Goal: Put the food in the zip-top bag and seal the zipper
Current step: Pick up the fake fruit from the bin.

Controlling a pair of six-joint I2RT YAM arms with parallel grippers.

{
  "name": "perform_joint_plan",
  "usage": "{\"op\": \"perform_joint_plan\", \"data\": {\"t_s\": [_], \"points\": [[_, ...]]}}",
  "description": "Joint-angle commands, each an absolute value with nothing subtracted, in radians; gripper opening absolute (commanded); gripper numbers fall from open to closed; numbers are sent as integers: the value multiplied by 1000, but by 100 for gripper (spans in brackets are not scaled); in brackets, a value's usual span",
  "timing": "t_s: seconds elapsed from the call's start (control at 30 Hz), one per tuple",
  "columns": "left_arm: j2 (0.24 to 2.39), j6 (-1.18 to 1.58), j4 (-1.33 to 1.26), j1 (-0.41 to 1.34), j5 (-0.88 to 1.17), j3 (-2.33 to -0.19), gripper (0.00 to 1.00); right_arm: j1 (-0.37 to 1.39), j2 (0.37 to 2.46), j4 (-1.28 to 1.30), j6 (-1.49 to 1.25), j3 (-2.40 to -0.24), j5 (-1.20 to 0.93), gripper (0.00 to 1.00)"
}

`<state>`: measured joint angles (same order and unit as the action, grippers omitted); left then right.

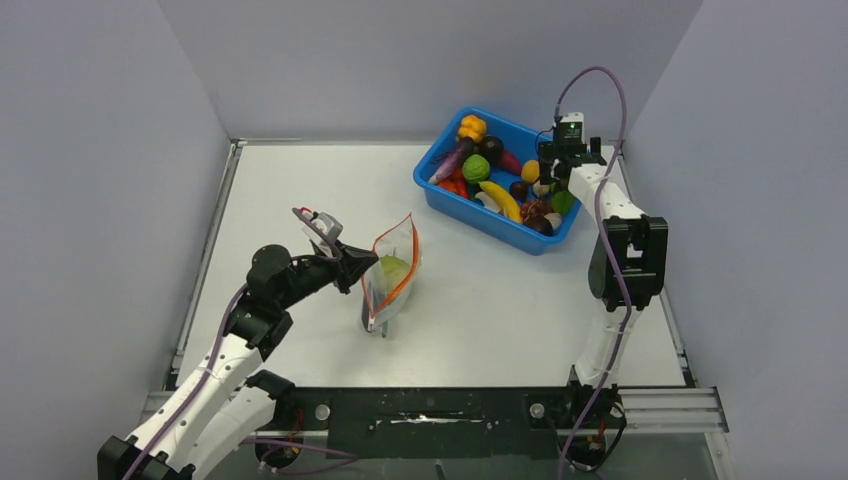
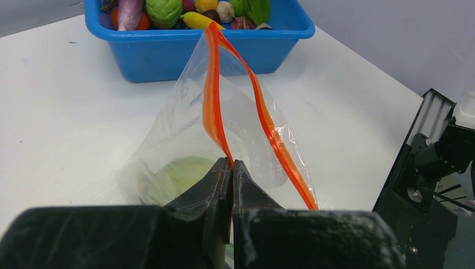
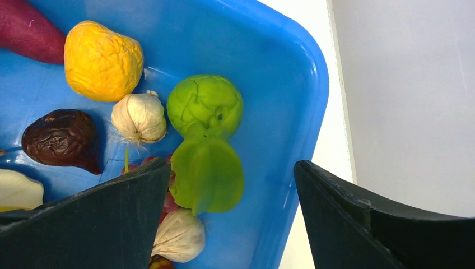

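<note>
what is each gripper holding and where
The left gripper pinches the zip-top bag by its zipper; the right gripper is open over the bin, holding nothing.

Right gripper (image 3: pixel 231 165) wide open over the bin (image 3: pixel 280 50).
A green fruit (image 3: pixel 208 179) sits between the fingers (image 3: pixel 84 213), nearer the left one; garlic (image 3: pixel 139 117) and a yellow fruit (image 3: pixel 101 53) lie ahead-left.

The clear crinkly plastic zip-top bag (image 2: pixel 185 129) looks glossy and creased; the blue plastic bin (image 3: pixel 291 101) is smooth, shiny — the white table (image 1: pixel 300 200) matt.
</note>
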<state>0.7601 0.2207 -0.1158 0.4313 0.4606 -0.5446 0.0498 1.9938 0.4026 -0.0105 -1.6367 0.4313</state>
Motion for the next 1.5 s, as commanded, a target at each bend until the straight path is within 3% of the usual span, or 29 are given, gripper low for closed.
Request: {"op": "perform_joint_plan", "data": {"t_s": [0.0, 0.67, 1.07, 1.47], "points": [[744, 204, -166, 434, 476, -545, 0, 31, 2021, 407, -8, -1671, 397, 84], [741, 198, -166, 434, 474, -543, 0, 52, 2089, 509, 51, -1762, 442, 82], [741, 198, -167, 434, 472, -542, 0, 53, 2105, 534, 62, -1787, 428, 65], [739, 194, -169, 434, 472, -540, 0, 62, 2124, 565, 72, -1814, 440, 60]]}}
